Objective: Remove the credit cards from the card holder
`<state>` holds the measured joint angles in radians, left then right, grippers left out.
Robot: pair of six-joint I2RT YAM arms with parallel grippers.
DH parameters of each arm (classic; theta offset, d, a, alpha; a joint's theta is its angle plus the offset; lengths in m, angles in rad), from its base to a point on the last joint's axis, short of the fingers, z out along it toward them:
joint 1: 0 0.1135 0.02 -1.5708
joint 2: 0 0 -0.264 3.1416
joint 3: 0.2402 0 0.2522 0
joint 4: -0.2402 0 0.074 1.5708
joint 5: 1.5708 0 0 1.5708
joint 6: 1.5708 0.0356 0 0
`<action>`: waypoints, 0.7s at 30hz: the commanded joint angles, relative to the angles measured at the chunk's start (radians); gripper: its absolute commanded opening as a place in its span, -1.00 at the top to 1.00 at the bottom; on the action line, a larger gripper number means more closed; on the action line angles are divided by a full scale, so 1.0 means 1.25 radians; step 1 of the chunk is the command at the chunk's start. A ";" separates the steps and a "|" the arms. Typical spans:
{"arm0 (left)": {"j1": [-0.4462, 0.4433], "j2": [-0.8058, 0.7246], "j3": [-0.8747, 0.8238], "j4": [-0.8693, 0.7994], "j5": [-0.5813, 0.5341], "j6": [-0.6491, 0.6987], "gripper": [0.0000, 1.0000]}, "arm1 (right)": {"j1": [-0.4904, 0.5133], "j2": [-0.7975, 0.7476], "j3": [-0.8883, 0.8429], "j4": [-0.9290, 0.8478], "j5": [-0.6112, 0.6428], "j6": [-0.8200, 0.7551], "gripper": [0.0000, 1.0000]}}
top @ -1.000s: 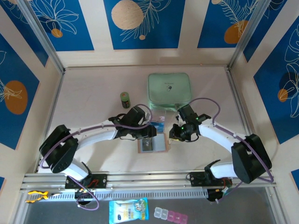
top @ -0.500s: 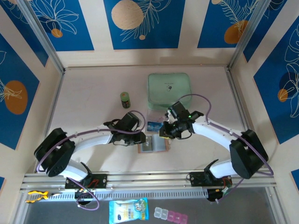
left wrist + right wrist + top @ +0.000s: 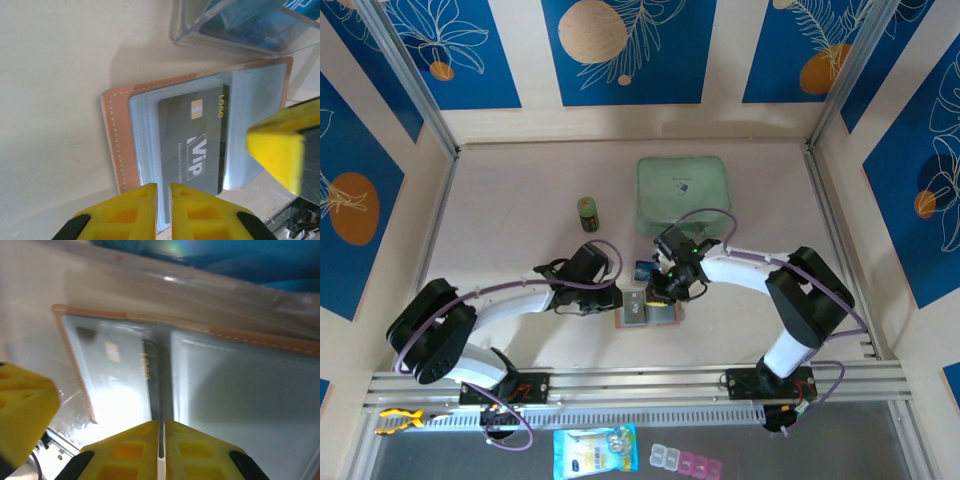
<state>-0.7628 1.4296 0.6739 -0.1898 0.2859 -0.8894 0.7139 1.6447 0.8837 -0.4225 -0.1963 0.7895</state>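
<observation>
Both grippers down on the open card holder (image 3: 112, 140), card not out yet.
I see a dark credit card (image 3: 195, 145) sitting in the holder's clear pocket. My left gripper (image 3: 163, 200) has jaws nearly together, seemingly nipping that pocket's edge, while my right gripper (image 3: 161, 440) has jaws pressed together over the holder's centre fold.

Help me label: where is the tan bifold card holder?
Top view: the tan bifold card holder lies open at table centre, just nearer than the clear plastic packet.
</observation>
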 commanded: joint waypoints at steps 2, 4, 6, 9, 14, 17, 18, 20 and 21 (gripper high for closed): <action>0.007 0.013 -0.011 0.033 0.026 -0.013 0.74 | 0.005 0.025 -0.008 -0.010 0.029 -0.004 0.78; 0.007 0.017 -0.011 0.038 0.030 -0.014 0.74 | 0.006 0.035 -0.007 -0.017 0.034 -0.007 0.78; 0.008 0.021 -0.010 0.043 0.033 -0.015 0.74 | 0.011 0.032 -0.003 -0.023 0.041 -0.008 0.78; 0.008 0.028 -0.008 0.050 0.039 -0.016 0.75 | 0.018 0.020 0.011 -0.039 0.051 -0.009 0.78; 0.006 0.041 -0.008 0.060 0.048 -0.019 0.78 | 0.029 -0.010 0.030 -0.047 0.054 0.001 0.77; 0.007 0.047 -0.012 0.068 0.050 -0.021 0.79 | 0.035 -0.022 0.032 -0.037 0.046 0.012 0.74; 0.006 0.049 -0.014 0.073 0.052 -0.023 0.79 | 0.037 -0.026 0.030 -0.030 0.043 0.017 0.72; 0.006 0.053 -0.017 0.083 0.056 -0.027 0.79 | 0.042 -0.031 0.026 -0.019 0.040 0.029 0.69; 0.005 0.055 -0.018 0.086 0.059 -0.028 0.80 | 0.044 -0.033 0.024 -0.013 0.039 0.033 0.66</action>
<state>-0.7612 1.4773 0.6712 -0.1074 0.3340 -0.9119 0.7582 1.6333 0.8978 -0.4397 -0.1345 0.8028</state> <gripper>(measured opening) 0.104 0.162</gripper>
